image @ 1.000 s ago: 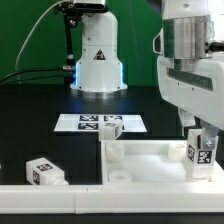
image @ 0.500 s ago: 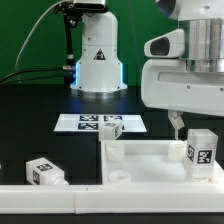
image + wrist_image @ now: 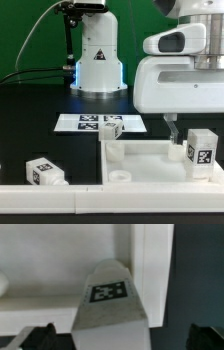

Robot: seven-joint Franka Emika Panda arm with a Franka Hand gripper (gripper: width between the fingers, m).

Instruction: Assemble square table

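Three legs are in sight, and only one concerns you now: the upright leg (image 3: 203, 149), standing at the corner of the slab (image 3: 145, 162) on the exterior view's right with its tag facing the camera. By my reading, the step in hand is fitting this leg into its corner hole. The joint is hidden, so you cannot tell from here whether the leg is fully seated. Your claw (image 3: 120, 339) hangs directly over that corner with its jaws wide. In the wrist view the leg stands between the two dark fingertips (image 3: 38, 338) with clear space on each side, so nothing is held. Your next move calls for either closing squarely on the leg's flat sides to turn it home, or lifting straight up clear of it before travelling. The lying leg (image 3: 47, 172) rests on the bench (image 3: 40, 135) off the slab's edge toward the exterior view's left, near the long rail (image 3: 60, 203). The third leg (image 3: 112, 126) sits in front of the marker board (image 3: 75, 122), just behind the slab.
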